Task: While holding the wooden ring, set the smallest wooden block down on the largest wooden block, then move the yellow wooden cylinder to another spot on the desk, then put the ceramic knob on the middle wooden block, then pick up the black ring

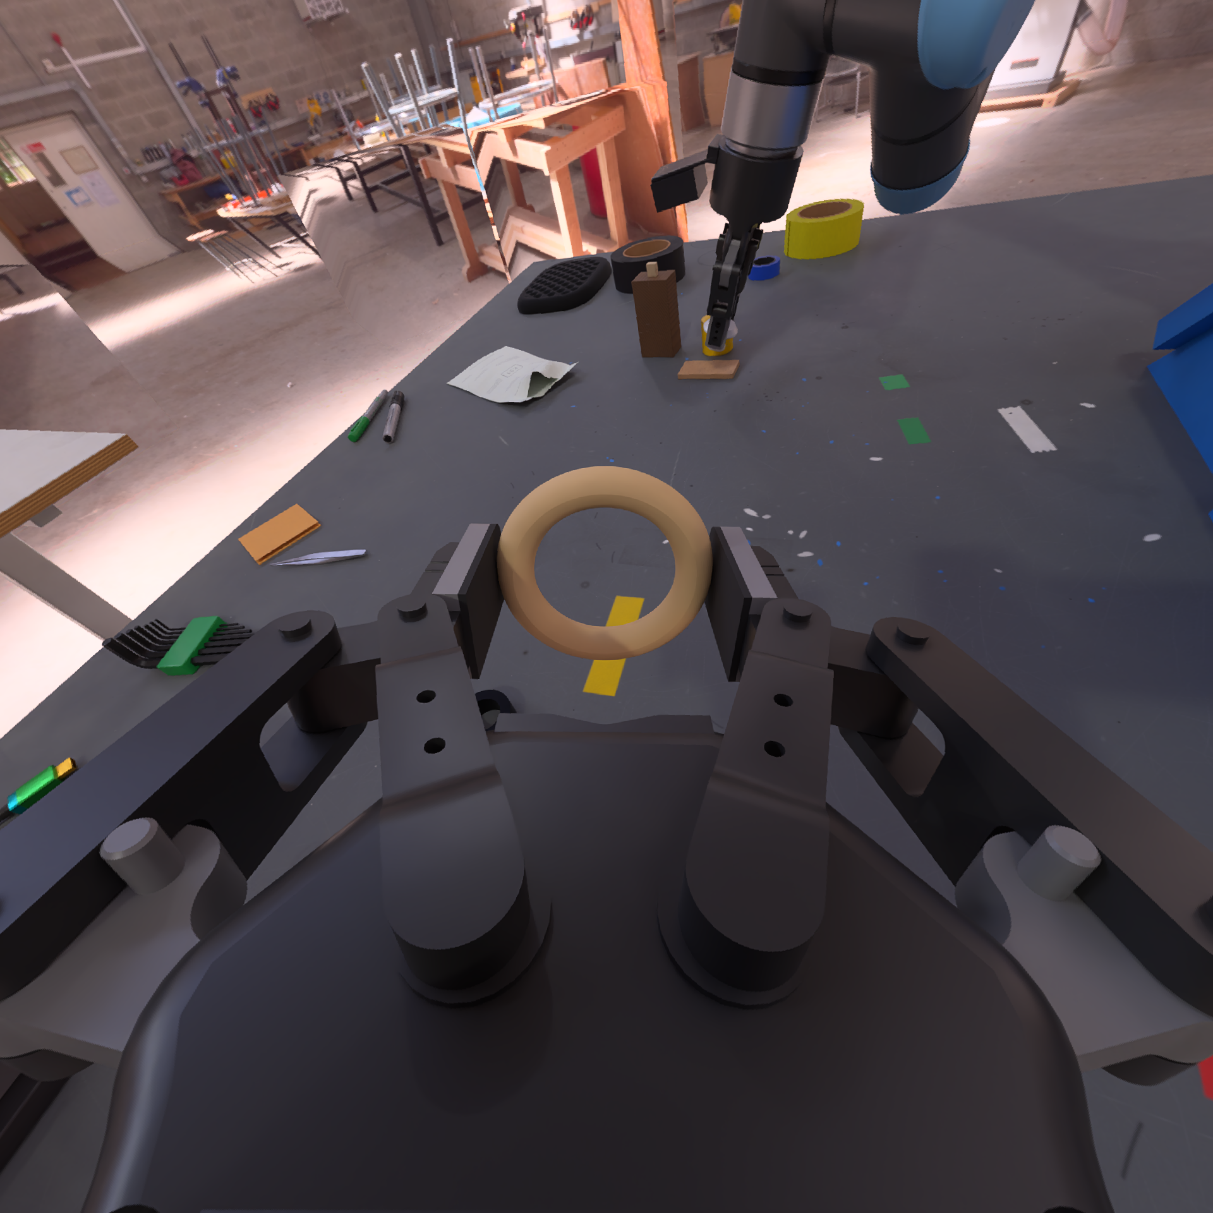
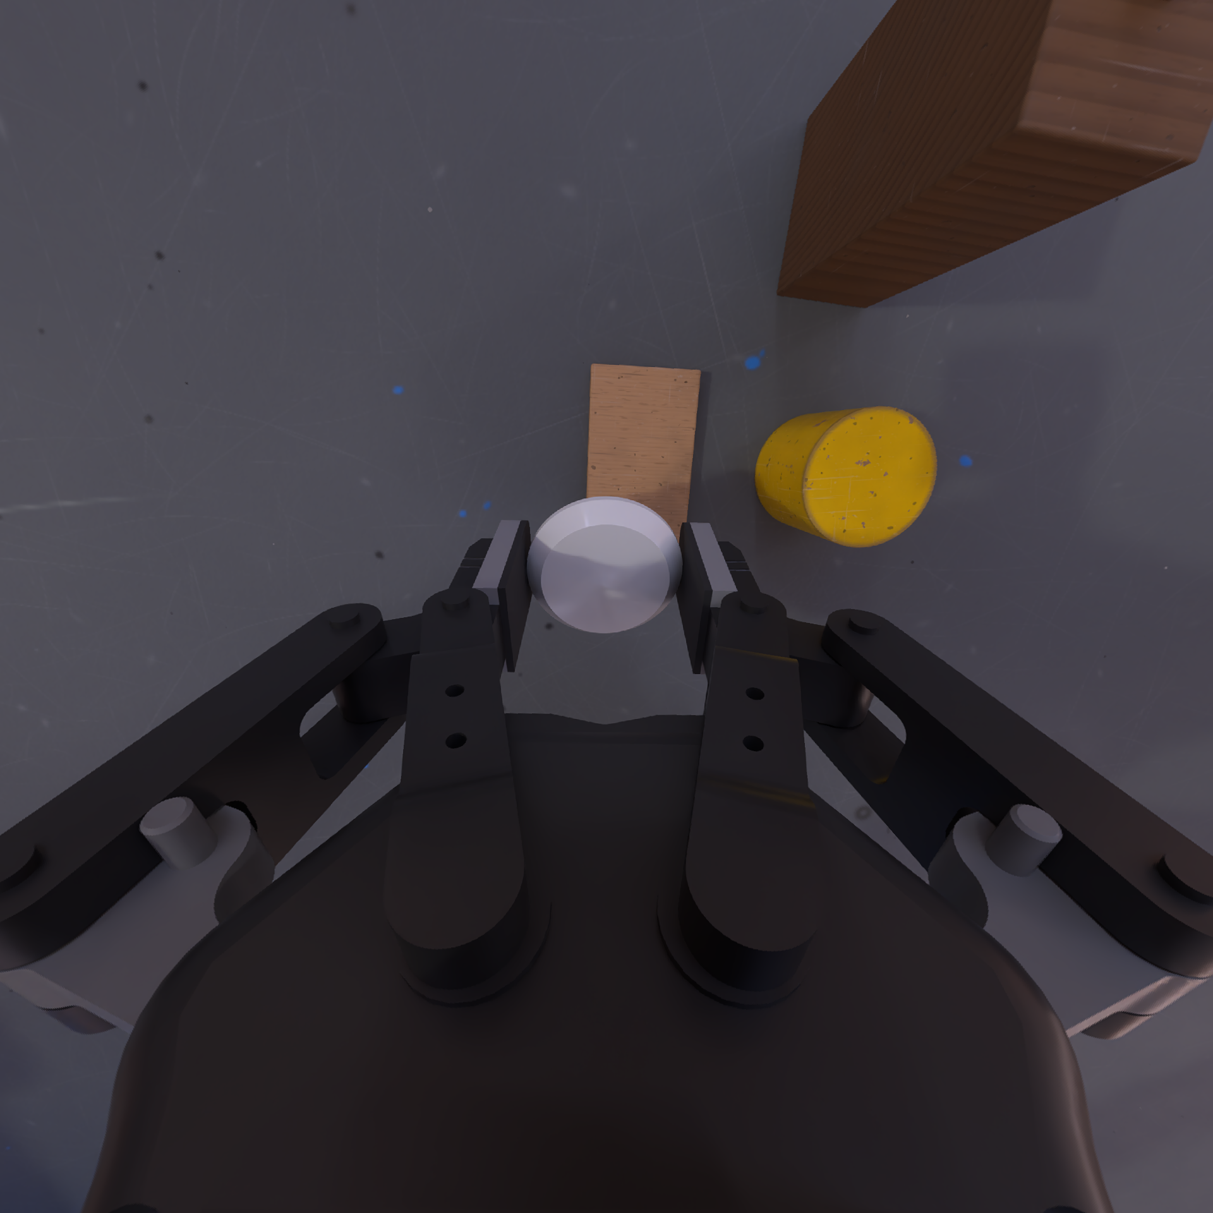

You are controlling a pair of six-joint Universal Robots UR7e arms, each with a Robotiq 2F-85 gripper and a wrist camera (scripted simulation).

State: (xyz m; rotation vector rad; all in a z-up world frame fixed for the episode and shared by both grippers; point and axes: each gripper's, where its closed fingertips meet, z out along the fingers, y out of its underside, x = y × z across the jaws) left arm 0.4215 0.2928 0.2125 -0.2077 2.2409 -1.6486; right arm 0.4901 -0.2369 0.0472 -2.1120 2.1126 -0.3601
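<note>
My left gripper (image 1: 604,571) is shut on the tan wooden ring (image 1: 525,591) and holds it above the desk. My right gripper (image 2: 604,577) is shut on the white ceramic knob (image 2: 604,564), over the near end of the flat light wooden block (image 2: 643,433). The yellow cylinder (image 2: 847,476) stands upright just right of it. The tall dark brown block (image 2: 919,197) stands farther right. In the left wrist view the right gripper (image 1: 719,331) is low beside the tall block (image 1: 656,315), which carries a small pale block (image 1: 652,268). A small dark ring (image 1: 491,703) shows partly under my left fingers.
A black tape roll (image 1: 648,259), a yellow tape roll (image 1: 824,226), a small blue roll (image 1: 765,268) and a black mesh pad (image 1: 564,283) lie at the far edge. A paper packet (image 1: 512,375), markers (image 1: 377,415), an orange card (image 1: 279,532), hex keys (image 1: 180,643) lie left. A blue box (image 1: 1188,367) stands right.
</note>
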